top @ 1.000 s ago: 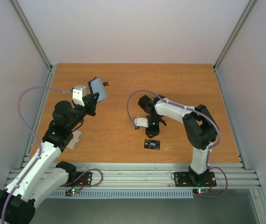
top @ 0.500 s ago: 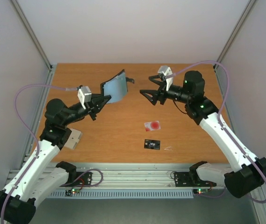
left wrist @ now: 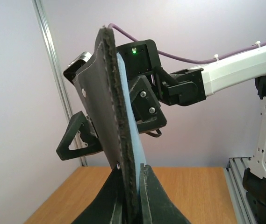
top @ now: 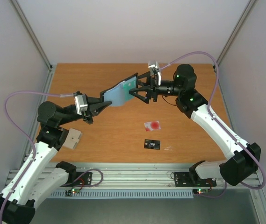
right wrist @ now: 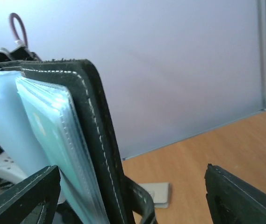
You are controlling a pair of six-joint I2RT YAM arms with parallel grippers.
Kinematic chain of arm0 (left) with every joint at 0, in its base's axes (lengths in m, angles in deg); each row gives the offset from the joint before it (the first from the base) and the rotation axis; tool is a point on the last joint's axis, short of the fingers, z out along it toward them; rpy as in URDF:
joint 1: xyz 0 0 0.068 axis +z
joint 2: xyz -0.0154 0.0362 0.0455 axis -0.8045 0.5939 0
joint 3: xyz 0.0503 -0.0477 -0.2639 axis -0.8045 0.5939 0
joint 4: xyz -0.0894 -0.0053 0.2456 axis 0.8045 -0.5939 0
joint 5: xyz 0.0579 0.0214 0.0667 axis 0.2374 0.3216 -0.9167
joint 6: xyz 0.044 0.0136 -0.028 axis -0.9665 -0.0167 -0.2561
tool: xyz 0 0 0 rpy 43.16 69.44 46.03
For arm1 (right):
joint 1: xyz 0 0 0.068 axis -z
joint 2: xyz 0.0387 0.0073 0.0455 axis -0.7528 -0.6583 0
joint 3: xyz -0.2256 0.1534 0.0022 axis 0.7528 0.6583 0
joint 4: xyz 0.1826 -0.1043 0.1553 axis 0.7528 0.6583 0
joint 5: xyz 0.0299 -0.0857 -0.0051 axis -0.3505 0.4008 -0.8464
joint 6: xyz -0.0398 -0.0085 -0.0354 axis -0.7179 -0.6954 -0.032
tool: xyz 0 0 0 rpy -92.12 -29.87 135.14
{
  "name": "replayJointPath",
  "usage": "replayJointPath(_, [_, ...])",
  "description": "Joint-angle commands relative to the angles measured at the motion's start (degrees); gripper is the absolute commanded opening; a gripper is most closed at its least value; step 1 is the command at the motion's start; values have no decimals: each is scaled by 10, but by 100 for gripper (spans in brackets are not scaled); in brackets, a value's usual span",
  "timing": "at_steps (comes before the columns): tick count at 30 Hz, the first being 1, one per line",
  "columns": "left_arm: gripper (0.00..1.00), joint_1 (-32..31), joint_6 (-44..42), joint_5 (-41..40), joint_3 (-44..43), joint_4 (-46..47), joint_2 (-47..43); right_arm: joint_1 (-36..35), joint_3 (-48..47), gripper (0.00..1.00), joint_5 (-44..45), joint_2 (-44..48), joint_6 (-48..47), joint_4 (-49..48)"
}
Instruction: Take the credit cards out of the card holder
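Note:
My left gripper (top: 105,103) is shut on the lower edge of the card holder (top: 118,92), a black wallet with a pale blue inside, and holds it upright in the air over the table's middle. In the left wrist view my gripper (left wrist: 132,173) pinches the holder (left wrist: 108,112). My right gripper (top: 135,89) is open, with its jaws on either side of the holder's far end. In the right wrist view my gripper (right wrist: 132,173) straddles the holder (right wrist: 95,126), and a teal-green card (right wrist: 48,121) shows in its clear sleeves. A whitish card with a red spot (top: 152,125) and a black card (top: 152,144) lie on the table.
A beige flat block (top: 72,138) lies on the table's left side by my left arm; it also shows in the right wrist view (right wrist: 158,193). A small white scrap (top: 168,148) lies right of the black card. Grey walls stand on three sides, and a metal rail (top: 133,175) runs along the near edge.
My right gripper left the whitish red-spot card on the table, rose and swung left to the holder. My left arm reached the holder out to the right, towards it.

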Motion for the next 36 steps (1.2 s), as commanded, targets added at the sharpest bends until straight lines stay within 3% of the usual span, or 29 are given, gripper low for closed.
replayJointPath(1, [0,-2,-16,11,-9,43,-7,-7,-19,79,-54,-10,-15,23])
replayJointPath(6, [0,-6,-4,-8,-7,37,-7,-17,-37,34,-87,-19,-13,40])
replayJointPath(9, [1,-9,24,-67,1,19,-7,-20,-39,11,-92,-14,-10,47])
replayJointPath(11, [17,-9,45,-131,7,-5,-5,-20,-40,1,-65,-6,-15,72])
replayJointPath(15, [42,-10,75,-252,26,-43,-1,-22,-50,1,-2,7,-47,146])
replayJointPath(19, [56,-10,103,-256,31,-56,3,-46,-76,1,53,15,-116,242])
replayJointPath(21, [55,-10,114,-243,29,-61,7,-52,-85,1,63,17,-134,275])
replayJointPath(26, [30,-10,117,-210,28,-71,8,-53,-89,1,70,26,-154,293])
replayJointPath(29, [20,-10,119,-178,28,-72,8,-53,-90,1,65,29,-162,292])
replayJointPath(31, [24,-10,122,-176,26,-70,7,-51,-92,1,68,31,-162,294])
replayJointPath(32, [34,-10,122,-187,25,-70,7,-50,-94,1,73,31,-159,294])
replayJointPath(34, [49,-9,122,-247,23,-75,5,-45,-105,1,94,26,-144,305])
replayJointPath(36, [53,-7,122,-347,19,-83,4,-35,-123,1,137,14,-112,329])
